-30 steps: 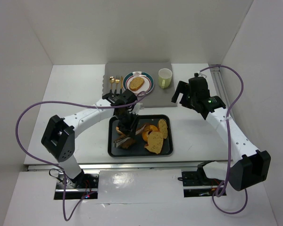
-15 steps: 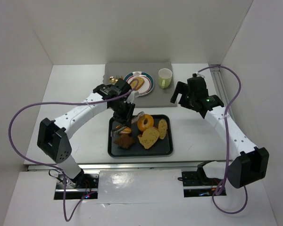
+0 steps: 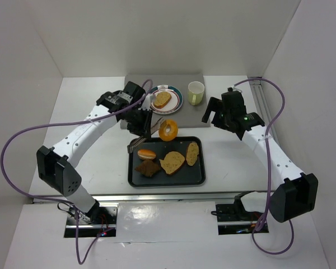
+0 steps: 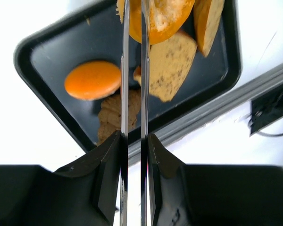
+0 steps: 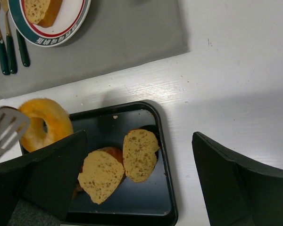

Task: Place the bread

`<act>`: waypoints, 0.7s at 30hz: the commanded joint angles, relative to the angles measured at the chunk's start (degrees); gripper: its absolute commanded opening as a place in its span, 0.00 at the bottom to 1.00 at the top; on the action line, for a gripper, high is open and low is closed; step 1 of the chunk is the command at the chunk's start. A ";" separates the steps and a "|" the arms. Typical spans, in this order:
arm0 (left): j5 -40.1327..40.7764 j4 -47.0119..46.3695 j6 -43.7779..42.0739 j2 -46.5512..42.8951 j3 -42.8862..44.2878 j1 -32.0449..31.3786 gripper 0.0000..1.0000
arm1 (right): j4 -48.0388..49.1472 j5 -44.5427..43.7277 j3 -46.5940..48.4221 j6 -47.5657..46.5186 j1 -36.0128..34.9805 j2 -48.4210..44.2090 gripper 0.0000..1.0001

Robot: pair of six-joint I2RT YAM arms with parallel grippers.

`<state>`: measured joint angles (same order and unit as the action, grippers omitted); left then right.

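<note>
Above the far rim of the black tray, a ring-shaped bagel hangs in the air, pinched by its edge between the blades of metal tongs. The left gripper is clamped around the tongs' handles, squeezing them onto the bread. The right gripper hovers at about 3 o'clock from the bagel, jaws spread and holding nothing.

The likely target, a rimmed plate on the grey placemat, sits at 12 o'clock from the bagel and already carries a toast slice.

The main risk is the hold itself. Thin, smooth blades grip only one side of a round, springy ring, so the bagel may pivot or slip out during a quick swing and land on the placemat, or fall back among the seeded slices.

Set down on top of the toast, it could lie tilted and slide off the plate.

A low approach might let the tong tips catch the plate's rim and push it towards the green cup at 3 o'clock from the plate.
</note>
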<state>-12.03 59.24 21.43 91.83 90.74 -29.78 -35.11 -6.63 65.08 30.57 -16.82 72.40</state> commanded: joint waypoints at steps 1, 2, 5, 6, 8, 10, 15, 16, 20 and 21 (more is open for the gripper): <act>1.05 -2.11 2.20 -1.49 5.49 2.26 0.00 | 2.24 0.04 0.13 0.11 0.38 0.72 1.00; 2.44 -2.81 2.73 -0.70 6.20 2.79 0.00 | 2.24 0.04 0.14 0.11 0.38 0.72 1.00; 2.98 -6.15 4.23 2.46 9.45 4.90 0.00 | 2.77 0.56 0.14 0.11 0.38 0.72 1.00; 2.98 -7.29 5.10 3.43 10.24 4.91 0.00 | 2.77 0.57 0.14 0.11 0.38 0.72 1.00; 3.50 -9.05 5.63 5.98 13.66 5.79 0.00 | 2.77 0.57 0.14 0.11 0.38 1.33 1.00; 4.47 -10.63 6.25 10.37 17.78 6.31 0.00 | 2.77 0.57 0.66 0.11 0.38 1.34 1.00; 6.49 -12.57 6.78 20.30 26.49 6.31 0.00 | 2.77 0.04 1.72 -0.42 0.38 2.65 1.00; 6.50 -12.57 6.78 22.14 28.16 6.31 0.00 | 2.07 0.04 1.72 -0.42 0.38 2.66 1.00; 7.54 -11.88 6.26 30.23 35.63 6.31 0.00 | 0.93 -1.36 2.25 -0.95 0.38 3.18 1.00; 7.55 -11.87 6.25 32.42 36.26 6.31 0.00 | 0.92 -1.97 2.77 -0.95 0.91 3.18 1.00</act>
<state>-5.65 48.64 27.38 121.43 122.61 -23.44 -34.79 -6.83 65.21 30.33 -16.80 75.70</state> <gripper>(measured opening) 0.378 0.994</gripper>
